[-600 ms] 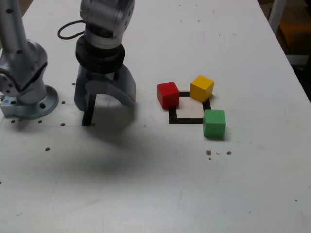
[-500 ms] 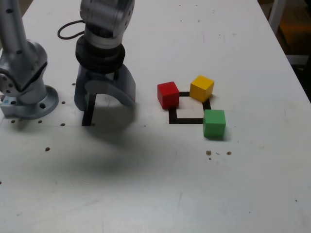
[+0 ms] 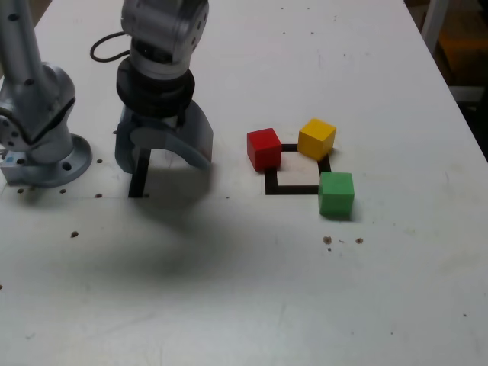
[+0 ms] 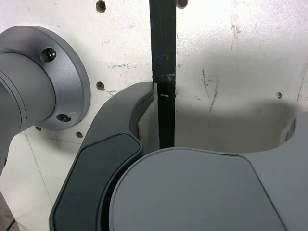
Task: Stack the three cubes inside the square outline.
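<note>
- Cubes, three small matte ones, sit ungathered around the square outline on the white tabletop [image 3: 252, 290]; none is stacked, and all lie toward the exterior view's right of the arm.
- Farthest to the exterior view's left stands the round grey metal arm base [image 3: 46, 156], bolted to the table, with a black cable [image 3: 107, 47] looped behind it.
- Next comes the grey two-fingered gripper [image 3: 162, 156], pointing down above the table with its jaws spread wide and nothing between them.
- Directly under it a straight black tape strip [image 3: 139, 175] runs along the table; the wrist view shows that strip [image 4: 163, 62] passing between the fingers.
- Well apart from the gripper, the red cube [image 3: 264, 148] rests on the outline's far-left corner.
- The thick black square outline with a white centre [image 3: 296, 177] holds no cube inside.
- The yellow cube [image 3: 316, 138], turned slightly, overlaps the outline's far right corner.
- The green cube [image 3: 335, 194] sits at the outline's near right corner, touching it.
</note>
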Controlling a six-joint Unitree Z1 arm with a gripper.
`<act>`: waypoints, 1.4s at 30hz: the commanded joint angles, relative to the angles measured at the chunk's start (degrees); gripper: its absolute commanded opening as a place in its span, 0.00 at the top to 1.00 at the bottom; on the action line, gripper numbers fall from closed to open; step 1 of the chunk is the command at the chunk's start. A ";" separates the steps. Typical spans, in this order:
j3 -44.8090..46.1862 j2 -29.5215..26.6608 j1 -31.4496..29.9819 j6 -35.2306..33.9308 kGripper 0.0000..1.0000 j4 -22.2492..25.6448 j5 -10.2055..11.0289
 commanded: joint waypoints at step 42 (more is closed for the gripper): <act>-31.74 15.51 9.31 7.64 0.02 20.06 3.56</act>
